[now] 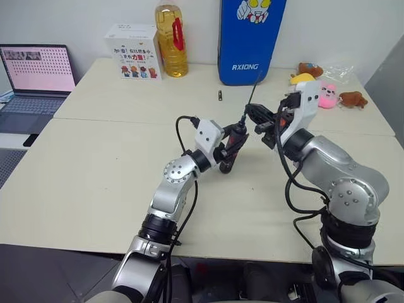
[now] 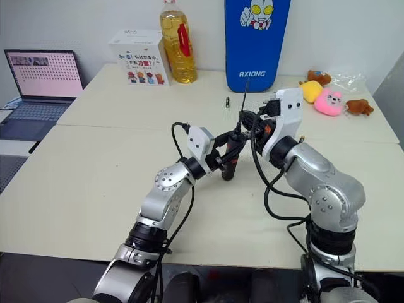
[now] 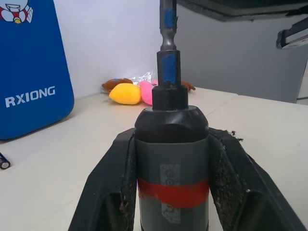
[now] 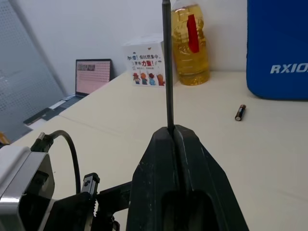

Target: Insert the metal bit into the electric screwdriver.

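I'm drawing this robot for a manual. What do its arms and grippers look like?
Both arms are silver-grey metal with rounded joint housings and black collars near the base. Each wrist carries a white boxy module, with black cables looping along the arm. The left gripper and right gripper each have two black wedge-shaped fingers.

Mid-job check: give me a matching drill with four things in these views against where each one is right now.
Things:
1. metal bit
2. electric screwdriver
3. battery
4. laptop

Places:
A. lying loose on the table near the blue board
B. clamped in the left gripper
C. open at the table's far left edge
D. pinched in the right gripper, its lower end at the screwdriver's tip

Pairs: 1-D, 2-B, 3-A, 4-C
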